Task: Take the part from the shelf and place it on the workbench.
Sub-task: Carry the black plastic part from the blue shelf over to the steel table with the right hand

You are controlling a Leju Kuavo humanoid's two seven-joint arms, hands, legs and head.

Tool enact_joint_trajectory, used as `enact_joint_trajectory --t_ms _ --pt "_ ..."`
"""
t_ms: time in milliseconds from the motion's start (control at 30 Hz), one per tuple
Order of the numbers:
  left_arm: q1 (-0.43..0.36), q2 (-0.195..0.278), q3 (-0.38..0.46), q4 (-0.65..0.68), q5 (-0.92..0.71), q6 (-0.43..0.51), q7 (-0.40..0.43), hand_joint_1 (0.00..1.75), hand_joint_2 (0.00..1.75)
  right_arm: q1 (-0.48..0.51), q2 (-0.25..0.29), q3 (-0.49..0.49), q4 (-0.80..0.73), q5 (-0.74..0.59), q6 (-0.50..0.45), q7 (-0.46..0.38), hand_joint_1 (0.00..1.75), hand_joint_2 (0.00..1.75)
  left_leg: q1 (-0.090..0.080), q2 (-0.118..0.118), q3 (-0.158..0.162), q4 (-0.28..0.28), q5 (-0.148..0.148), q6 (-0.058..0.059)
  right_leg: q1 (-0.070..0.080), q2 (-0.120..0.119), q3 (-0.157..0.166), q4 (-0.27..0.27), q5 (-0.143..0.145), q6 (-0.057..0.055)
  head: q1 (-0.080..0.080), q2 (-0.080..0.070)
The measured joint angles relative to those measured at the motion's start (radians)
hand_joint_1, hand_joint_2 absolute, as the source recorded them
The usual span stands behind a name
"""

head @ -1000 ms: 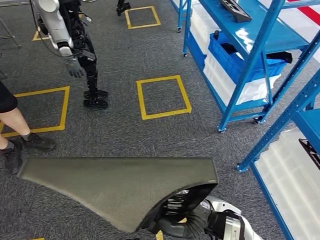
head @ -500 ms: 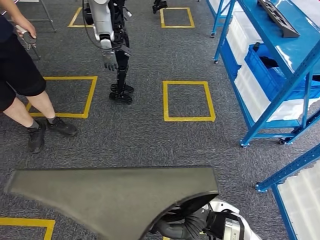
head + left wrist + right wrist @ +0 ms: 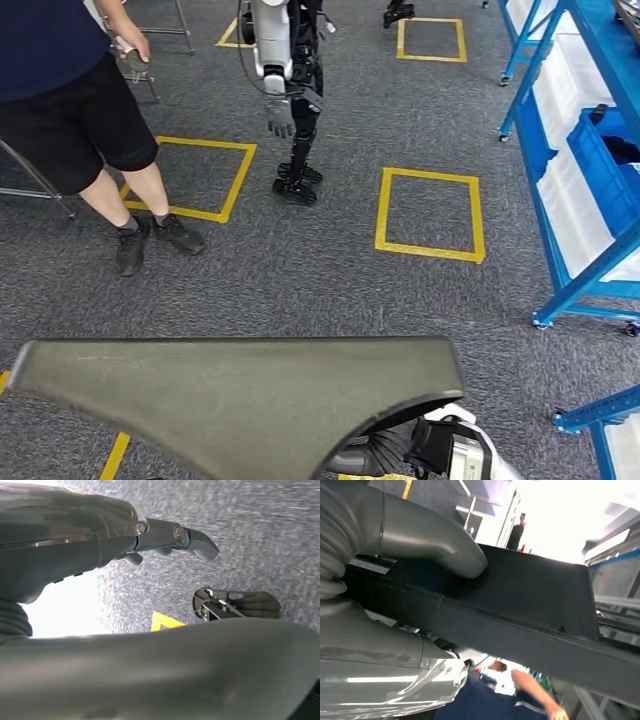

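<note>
The part (image 3: 226, 400) is a long dark grey panel, wide at its right end and tapering to a tip at the left, carried level across the bottom of the head view. My right hand (image 3: 381, 455) reaches under its wide end. In the right wrist view its thumb (image 3: 444, 550) presses on the part's black edge (image 3: 531, 605) and the fingers lie beneath. In the left wrist view my left hand (image 3: 166, 535) stretches its fingers out straight over the carpet, with the part's grey surface (image 3: 170, 670) alongside; carpet shows between them. Contact there is hidden.
A person (image 3: 75, 120) in dark shorts stands at the upper left. Another humanoid robot (image 3: 290, 90) stands ahead beside a yellow floor square (image 3: 430, 210). A blue shelf (image 3: 562, 270) with a blue bin (image 3: 604, 175) runs along the right. Grey carpet lies ahead.
The camera has turned: shelf, floor squares, the other robot and the person have all shifted right in the picture. The part stays in my right hand's grip, in the same place.
</note>
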Motion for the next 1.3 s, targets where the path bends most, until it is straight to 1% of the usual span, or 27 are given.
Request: enact_joint_trajectory --t_ms 33,67,133,200,267,300,367,400,467,500,533,600,667,700,733,800,867,933,967,1000,1033,1067,1100,1167,1200,1233,1300 --pt "0.002 0.001 0.000 0.000 0.000 0.001 0.000 0.00 1.75 0.000 0.001 0.000 0.000 0.000 0.000 0.000 1.75 1.75 0.001 0.005 0.011 -0.023 0.023 0.000 0.000 -0.013 0.004 0.000 -0.004 0.002 0.000 0.000" --pt "0.004 0.001 0.000 0.000 0.000 0.002 0.000 0.00 1.75 -0.001 0.002 0.000 0.000 0.000 0.000 -0.001 1.75 1.75 0.001 0.014 0.040 -0.081 0.058 0.001 0.000 -0.024 0.010 0.000 -0.008 0.004 0.000 0.000" --pt "0.003 0.003 0.000 0.000 0.001 0.005 0.000 0.00 1.75 -0.001 0.004 0.000 0.000 -0.001 0.000 -0.002 1.75 1.75 -0.005 0.056 0.106 -0.209 0.110 0.009 0.002 -0.044 0.021 0.000 -0.018 0.011 0.000 0.000" --pt "0.001 0.005 0.000 0.000 0.001 0.006 0.000 0.00 1.75 -0.002 0.005 0.000 0.000 -0.002 0.000 -0.004 1.75 1.75 -0.016 0.082 0.130 -0.260 0.117 0.020 0.005 -0.062 0.028 -0.001 -0.024 0.020 0.000 0.000" --pt "0.002 0.009 0.000 0.000 0.002 0.008 0.000 0.00 1.75 -0.004 0.007 0.000 0.000 -0.002 0.000 -0.005 1.75 1.75 -0.020 0.068 0.130 -0.266 0.116 0.032 0.004 -0.078 0.036 -0.004 -0.030 0.031 0.000 0.000" --pt "0.004 0.011 0.001 0.000 0.002 0.008 0.000 0.00 1.75 -0.006 0.008 0.000 0.000 -0.003 0.000 -0.006 1.75 1.75 -0.019 0.058 0.134 -0.270 0.117 0.038 0.001 -0.067 0.039 -0.001 -0.036 0.035 0.000 0.000" --pt "0.002 0.014 0.001 0.000 0.002 0.008 0.000 0.00 1.75 -0.006 0.009 0.001 0.000 -0.004 0.000 -0.009 1.75 1.75 -0.013 0.039 0.141 -0.278 0.120 0.051 -0.002 -0.013 0.018 0.057 -0.073 0.039 0.002 0.000" --pt "0.000 0.014 0.001 0.000 0.002 0.008 -0.001 0.00 1.75 -0.005 0.009 0.001 0.001 -0.004 0.001 -0.010 1.75 1.75 -0.012 0.028 0.142 -0.279 0.119 0.054 -0.002 0.015 -0.012 0.116 -0.101 0.039 0.002 0.000" --pt "-0.003 0.015 0.001 0.000 0.002 0.007 -0.001 0.00 1.75 -0.001 0.009 0.001 0.005 -0.005 0.003 -0.011 1.75 1.75 -0.013 0.002 0.144 -0.279 0.118 0.059 0.000 0.035 -0.086 0.242 -0.143 0.039 0.003 0.000" --pt "-0.003 0.015 0.001 0.000 0.003 0.006 -0.001 0.00 1.75 0.000 0.009 0.001 0.007 -0.005 0.005 -0.011 1.75 1.75 -0.013 -0.011 0.145 -0.278 0.117 0.059 0.001 0.037 -0.109 0.269 -0.138 0.039 0.003 0.000" --pt "-0.002 0.015 0.001 0.000 0.003 0.006 -0.001 0.00 1.75 0.001 0.009 0.002 0.008 -0.006 0.006 -0.012 1.75 1.75 -0.013 -0.025 0.148 -0.278 0.116 0.059 0.001 0.040 -0.114 0.258 -0.112 0.039 0.003 0.000" --pt "-0.001 0.015 0.001 0.000 0.003 0.006 -0.001 0.00 1.75 0.001 0.009 0.002 0.009 -0.007 0.008 -0.013 1.75 1.75 -0.012 -0.053 0.154 -0.277 0.112 0.056 0.000 0.061 -0.076 0.142 -0.028 0.036 0.003 0.000" --pt "-0.002 0.015 0.001 0.000 0.003 0.006 -0.001 0.00 1.75 0.001 0.010 0.002 0.010 -0.009 0.010 -0.016 1.75 1.75 -0.012 -0.079 0.156 -0.273 0.107 0.048 -0.002 0.099 -0.034 0.035 0.018 0.034 0.003 0.000" --pt "-0.002 0.015 0.001 0.000 0.003 0.006 -0.001 0.00 1.75 0.002 0.010 0.002 0.010 -0.010 0.010 -0.017 1.75 1.75 -0.010 -0.089 0.154 -0.273 0.106 0.042 -0.002 0.111 -0.024 0.013 0.020 0.032 0.002 0.000" --pt "-0.001 0.015 0.001 0.000 0.003 0.006 -0.001 0.00 1.75 0.002 0.010 0.002 0.011 -0.011 0.010 -0.018 1.75 1.75 -0.009 -0.099 0.152 -0.273 0.106 0.037 0.000 0.111 -0.021 0.008 0.016 0.030 0.002 0.000" --pt "0.004 0.016 0.002 0.000 0.004 0.007 0.000 0.00 1.75 0.000 0.014 0.001 0.011 -0.014 0.011 -0.019 1.75 1.75 -0.006 -0.107 0.149 -0.272 0.103 0.027 0.000 0.092 -0.016 0.002 0.015 0.021 0.002 0.000" --pt "0.006 0.016 0.002 0.000 0.005 0.009 0.000 0.00 1.75 0.001 0.018 0.001 0.011 -0.019 0.014 -0.019 1.75 1.75 -0.007 -0.070 0.129 -0.230 0.075 0.017 -0.004 0.066 -0.011 -0.002 0.015 0.009 0.001 0.000" --pt "0.002 0.016 0.002 0.000 0.006 0.009 0.000 0.00 1.75 0.006 0.020 0.001 0.012 -0.022 0.017 -0.020 1.75 1.75 -0.004 -0.020 0.071 -0.115 0.018 0.006 -0.002 0.037 -0.008 -0.003 0.010 0.002 0.000 0.000" --pt "0.001 0.016 0.002 0.000 0.006 0.009 0.000 0.00 1.75 0.009 0.020 0.001 0.014 -0.022 0.018 -0.020 1.75 1.75 -0.002 -0.008 0.038 -0.052 -0.004 0.002 -0.001 0.022 -0.006 -0.003 0.007 0.001 0.000 0.000" --pt "0.002 0.016 0.002 0.000 0.006 0.009 0.001 0.00 1.75 0.012 0.020 0.000 0.015 -0.022 0.019 -0.020 1.75 1.75 0.001 -0.002 0.016 -0.011 -0.013 -0.001 -0.001 0.008 -0.003 -0.003 0.004 0.002 0.000 0.000" --pt "0.004 0.016 0.002 0.000 0.006 0.009 0.002 0.00 1.75 0.014 0.020 0.000 0.017 -0.022 0.020 -0.020 1.75 1.75 0.002 0.003 0.011 -0.005 -0.002 -0.002 -0.001 -0.005 0.001 -0.003 0.000 0.003 0.000 0.000" --pt "0.007 0.016 0.002 0.000 0.006 0.009 0.003 0.00 1.75 0.015 0.020 0.000 0.018 -0.022 0.021 -0.020 1.75 1.75 0.003 0.008 0.027 -0.040 0.027 -0.002 -0.001 -0.017 0.006 -0.003 -0.005 0.005 0.000 0.000" --pt "0.009 0.016 0.002 0.000 0.006 0.009 0.003 0.00 1.75 0.015 0.020 0.000 0.019 -0.022 0.021 -0.020 1.75 1.75 0.003 0.022 0.058 -0.105 0.066 0.000 -0.001 -0.028 0.013 -0.003 -0.010 0.008 0.000 0.000" --pt "0.007 0.016 0.003 0.000 0.006 0.008 0.003 0.00 1.75 0.014 0.020 0.000 0.021 -0.023 0.021 -0.020 1.75 1.75 -0.007 0.073 0.115 -0.222 0.112 0.011 0.003 -0.048 0.024 -0.002 -0.020 0.016 0.000 0.000" --pt "0.006 0.016 0.003 0.000 0.006 0.008 0.003 0.00 1.75 0.014 0.020 0.000 0.021 -0.023 0.022 -0.020 1.75 1.75 -0.012 0.093 0.128 -0.251 0.119 0.017 0.006 -0.058 0.028 -0.002 -0.024 0.020 0.000 0.000" --pt "0.005 0.016 0.003 0.000 0.006 0.008 0.003 0.00 1.75 0.013 0.020 0.000 0.021 -0.023 0.022 -0.019 1.75 1.75 -0.018 0.100 0.130 -0.257 0.113 0.024 0.008 -0.068 0.030 -0.003 -0.027 0.025 0.001 0.000" --pt "0.006 0.016 0.003 0.000 0.006 0.008 0.003 0.00 1.75 0.008 0.021 -0.002 0.022 -0.022 0.024 -0.019 1.75 1.75 -0.018 0.080 0.130 -0.264 0.113 0.036 0.006 -0.081 0.039 -0.006 -0.034 0.035 0.001 0.000"
